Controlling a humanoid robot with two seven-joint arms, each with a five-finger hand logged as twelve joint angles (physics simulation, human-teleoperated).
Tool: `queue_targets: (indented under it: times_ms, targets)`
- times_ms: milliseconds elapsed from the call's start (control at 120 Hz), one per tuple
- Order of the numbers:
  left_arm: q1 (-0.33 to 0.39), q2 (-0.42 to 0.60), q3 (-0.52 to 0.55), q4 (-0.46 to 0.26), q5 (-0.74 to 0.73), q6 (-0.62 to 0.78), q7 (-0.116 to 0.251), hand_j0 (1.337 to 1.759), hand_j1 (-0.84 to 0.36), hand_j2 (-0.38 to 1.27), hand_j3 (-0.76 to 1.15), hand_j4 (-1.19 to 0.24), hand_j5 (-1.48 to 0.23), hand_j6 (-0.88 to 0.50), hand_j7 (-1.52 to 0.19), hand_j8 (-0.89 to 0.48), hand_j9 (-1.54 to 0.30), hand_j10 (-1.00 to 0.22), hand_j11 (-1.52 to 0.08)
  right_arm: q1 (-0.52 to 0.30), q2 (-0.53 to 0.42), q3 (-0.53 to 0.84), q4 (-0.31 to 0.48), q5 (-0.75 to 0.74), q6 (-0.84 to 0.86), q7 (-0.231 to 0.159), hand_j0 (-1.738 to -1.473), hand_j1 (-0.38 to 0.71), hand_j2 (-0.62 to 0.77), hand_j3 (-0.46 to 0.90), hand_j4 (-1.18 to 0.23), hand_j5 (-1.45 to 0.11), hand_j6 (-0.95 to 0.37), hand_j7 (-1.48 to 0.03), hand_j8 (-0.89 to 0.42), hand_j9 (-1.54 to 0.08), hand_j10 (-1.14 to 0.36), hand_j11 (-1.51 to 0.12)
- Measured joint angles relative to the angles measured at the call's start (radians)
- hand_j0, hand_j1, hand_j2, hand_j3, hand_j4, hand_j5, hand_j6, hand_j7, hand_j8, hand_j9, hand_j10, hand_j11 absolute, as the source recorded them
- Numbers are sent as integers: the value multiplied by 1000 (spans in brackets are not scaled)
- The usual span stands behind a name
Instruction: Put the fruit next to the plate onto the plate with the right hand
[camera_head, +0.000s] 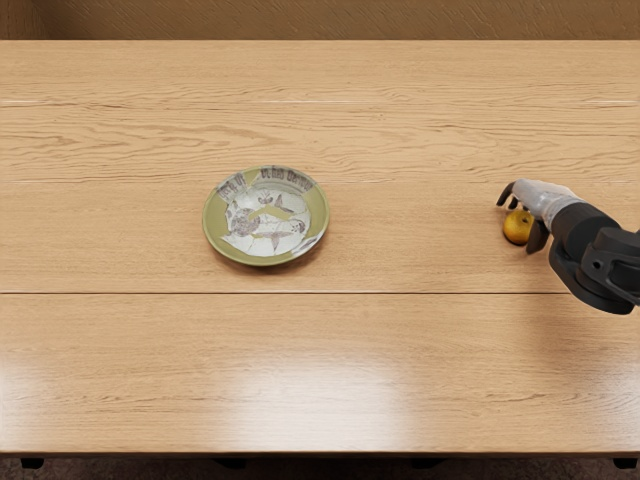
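So on the left-middle of the wooden table (320, 350) there's the plate (212, 225), round with an olive-green rim and a pale centre with some kind of grey and yellow printed pattern on it, lying flat. Between it and the action is just a long stretch of wood grain, so the plate and the fruit are well apart. Over near the right edge, about level with the plate, sits the fruit (517, 228): small, round, yellow-orange, smooth-looking, could be a lemon or a little orange, honestly can't tell which. It looks like it's down on the tabletop. The right hand (535, 203) is arched over the top of it, pale grey with dark fingertips (504, 197) curling down on the fruit's left and far side, and what I take to be the thumb (537, 240) coming in on the near-right side, so the fruit is cupped between them. Looks like a grasp around it. The chunky dark forearm (600, 260) comes in from the right edge.
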Motion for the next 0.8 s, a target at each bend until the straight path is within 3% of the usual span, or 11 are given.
queue_targets:
  times_ms: [283,383,717,800]
  targets:
    - [0,0,0,0,0,0,0,1658,325,4,0,-21,-27,-21,-26,-21,-26,-21,-26,-3,0,-1,-1,0,-1,0,-1657,204,-86,0,-472,-614,-475,-611,-473,-613,-472,-613]
    - [0,0,0,0,0,0,0,1658,325,4,0,-21,-26,-21,-26,-21,-26,-21,-26,-4,1,0,-1,0,-1,0,-1656,223,-32,0,-515,-669,-435,-666,-497,-669,-514,-668]
    - [0,0,0,0,0,0,0,1658,325,4,0,-21,-27,-21,-26,-21,-26,-21,-26,-5,10,0,-4,-1,7,-3,-1646,272,82,-1,-699,-908,-380,-907,-391,-916,-699,-910]
    - [0,0,0,0,0,0,0,1658,325,4,0,-21,-27,-21,-26,-21,-26,-21,-26,-5,12,0,-5,0,7,-2,-1654,284,132,-25,-739,-950,-386,-957,-378,-966,-696,-961]
